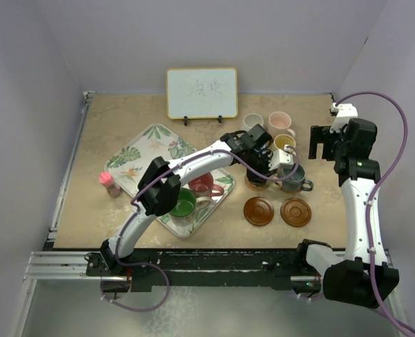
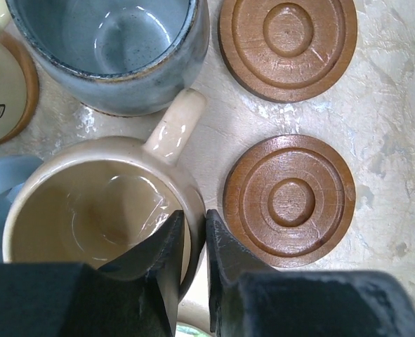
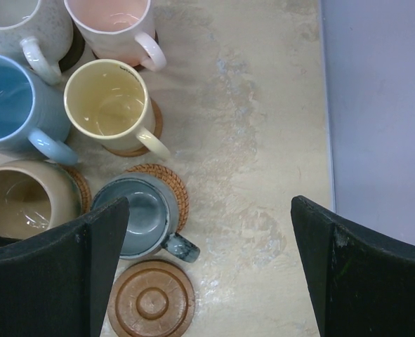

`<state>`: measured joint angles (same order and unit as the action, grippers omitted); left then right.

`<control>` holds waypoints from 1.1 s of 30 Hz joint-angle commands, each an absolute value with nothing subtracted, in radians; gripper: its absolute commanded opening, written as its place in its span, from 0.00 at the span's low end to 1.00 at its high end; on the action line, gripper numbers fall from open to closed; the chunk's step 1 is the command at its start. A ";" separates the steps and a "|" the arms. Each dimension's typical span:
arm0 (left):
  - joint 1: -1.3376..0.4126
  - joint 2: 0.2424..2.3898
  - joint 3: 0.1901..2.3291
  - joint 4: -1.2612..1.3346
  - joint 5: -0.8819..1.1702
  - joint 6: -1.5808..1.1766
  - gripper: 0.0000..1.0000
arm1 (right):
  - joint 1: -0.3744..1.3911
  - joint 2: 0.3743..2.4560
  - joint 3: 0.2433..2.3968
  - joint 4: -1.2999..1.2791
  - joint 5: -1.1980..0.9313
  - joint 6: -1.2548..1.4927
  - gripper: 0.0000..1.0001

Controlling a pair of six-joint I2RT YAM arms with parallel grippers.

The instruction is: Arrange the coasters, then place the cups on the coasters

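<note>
My left gripper (image 2: 195, 223) is shut on the rim of the tan cup (image 2: 88, 203), with one finger inside the cup and one outside. The cup sits beside the dark grey-blue cup (image 2: 116, 49), and a coaster edge shows under it (image 3: 83, 189). Two bare wooden coasters (image 2: 289, 200) (image 2: 288, 42) lie in front of these cups. The yellow cup (image 3: 105, 98), pink cup (image 3: 116, 21), off-white cup (image 3: 17, 21) and light blue cup (image 3: 10, 98) stand grouped behind. The red cup (image 1: 203, 184) and green cup (image 1: 182, 205) sit on the tray. My right gripper (image 3: 208, 207) hangs open above bare table.
The leaf-patterned tray (image 1: 133, 158) lies at the left of the table, with a small pink bottle (image 1: 110, 184) by its left edge. A whiteboard (image 1: 201, 93) stands at the back. The right wall (image 3: 379, 105) is close to my right gripper.
</note>
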<state>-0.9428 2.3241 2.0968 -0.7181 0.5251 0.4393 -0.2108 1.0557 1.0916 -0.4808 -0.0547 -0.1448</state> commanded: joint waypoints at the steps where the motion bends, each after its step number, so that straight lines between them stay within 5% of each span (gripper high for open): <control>1: -0.937 2.340 2.157 -0.785 0.569 0.468 0.13 | -0.216 1.043 1.110 -0.472 -0.077 -0.138 0.98; 10: -0.917 2.369 2.205 -0.847 0.628 0.445 0.03 | -0.218 1.041 1.109 -0.473 -0.078 -0.138 0.98; 33: -0.879 2.433 2.331 -1.077 0.686 0.440 0.03 | -0.218 1.047 1.109 -0.471 -0.084 -0.139 0.98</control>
